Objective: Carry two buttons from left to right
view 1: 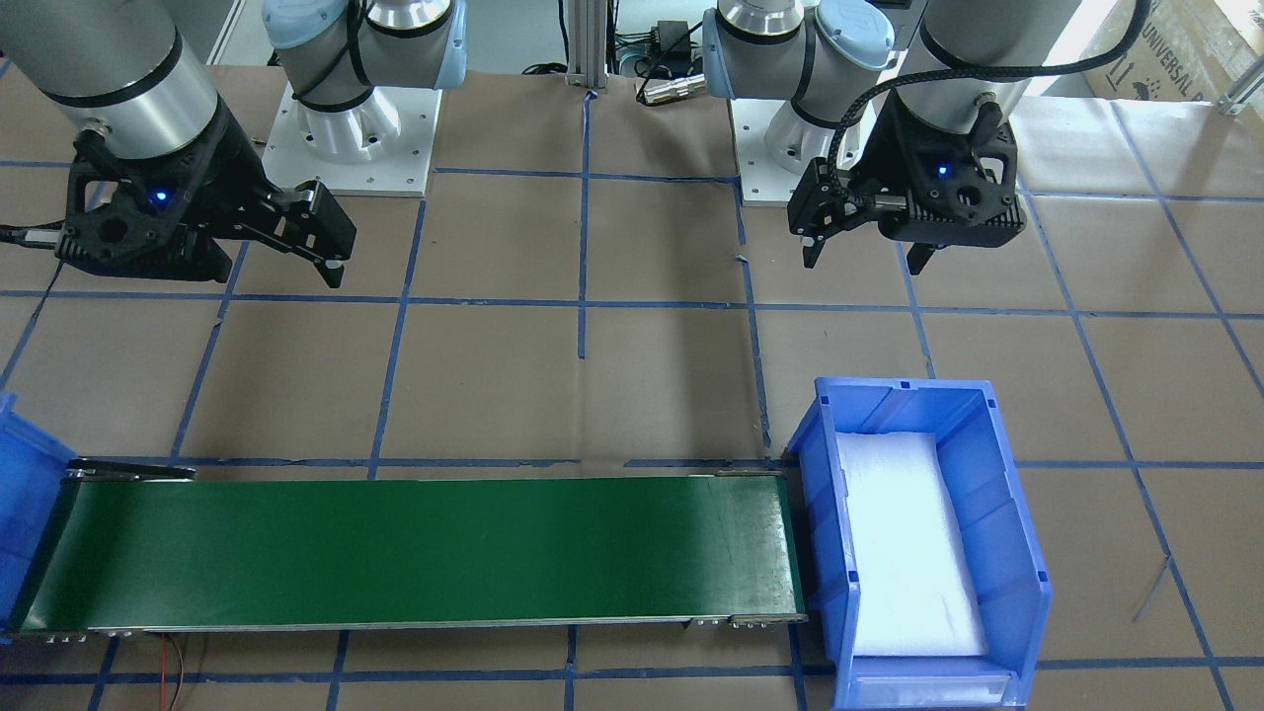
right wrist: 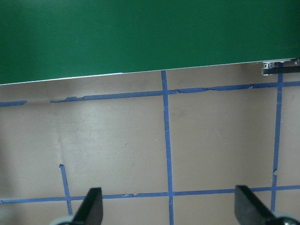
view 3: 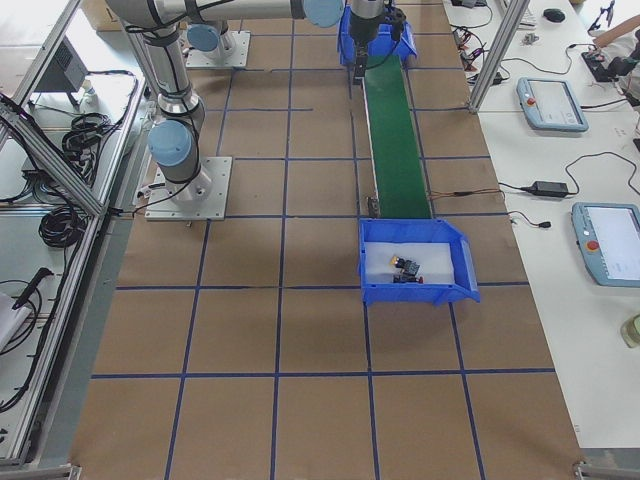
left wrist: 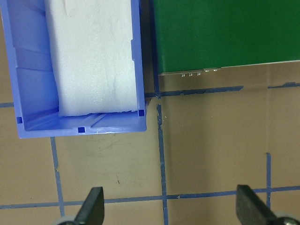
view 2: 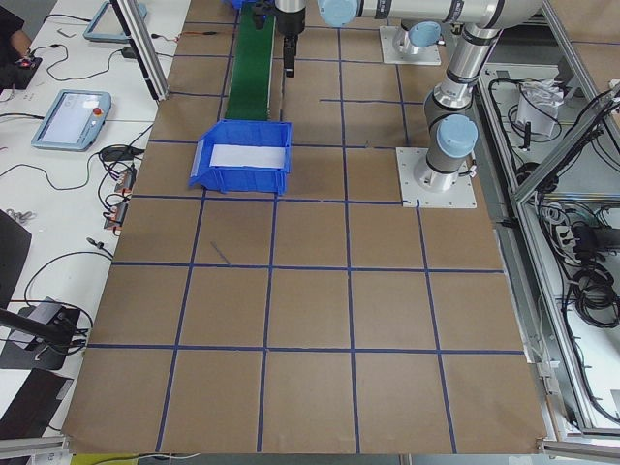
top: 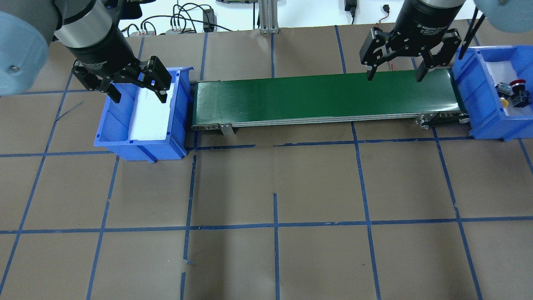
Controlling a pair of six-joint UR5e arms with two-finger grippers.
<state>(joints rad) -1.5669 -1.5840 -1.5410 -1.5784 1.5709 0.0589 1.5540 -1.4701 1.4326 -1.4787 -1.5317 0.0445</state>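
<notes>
Both buttons lie on white foam in the blue bin (top: 479, 104) at the conveyor's right end: the red-capped one (top: 517, 83) and the yellow-capped one (top: 504, 101). In the exterior right view they show as a small dark cluster (view 3: 405, 268). My right gripper (top: 394, 77) hangs open and empty over the paper beside the belt's right end, left of that bin. Above the paper beside the blue bin (top: 141, 148) at the left end, which holds only white foam, my left gripper (top: 139, 98) is open and empty. Each wrist view shows spread fingertips, the left (left wrist: 93, 206) and the right (right wrist: 91, 206), over brown paper.
A green conveyor belt (top: 325, 98) runs between the two bins, bare on top. Brown paper with blue tape lines (top: 275, 225) covers the table. The arm bases stand on white plates (view 1: 346, 148). Cables and tablets lie on the side benches (view 2: 73, 116).
</notes>
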